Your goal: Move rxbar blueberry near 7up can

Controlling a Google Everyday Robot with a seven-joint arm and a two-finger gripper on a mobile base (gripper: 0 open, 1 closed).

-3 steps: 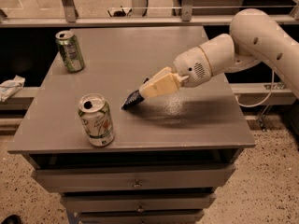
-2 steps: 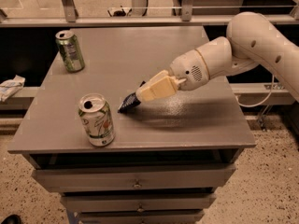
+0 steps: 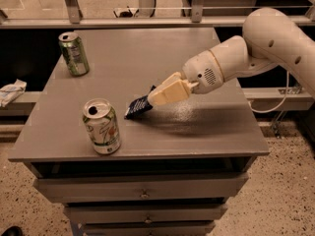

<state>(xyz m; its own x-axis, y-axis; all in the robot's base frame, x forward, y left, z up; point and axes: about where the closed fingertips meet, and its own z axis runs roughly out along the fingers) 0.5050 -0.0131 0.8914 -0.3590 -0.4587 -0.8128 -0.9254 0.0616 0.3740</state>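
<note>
One rxbar [image 3: 137, 107]: light, thin, crinkly, probably slippery; gripper [image 3: 153, 99] letting go of one end, over table [image 3: 197, 127], near 7up can [image 3: 102, 128].

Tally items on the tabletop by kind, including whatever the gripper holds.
Cans: 2, the 7up can front left and the green can back left
Snack bars: 1, the rxbar blueberry, being let go by the gripper near the middle
Total: 3
</note>
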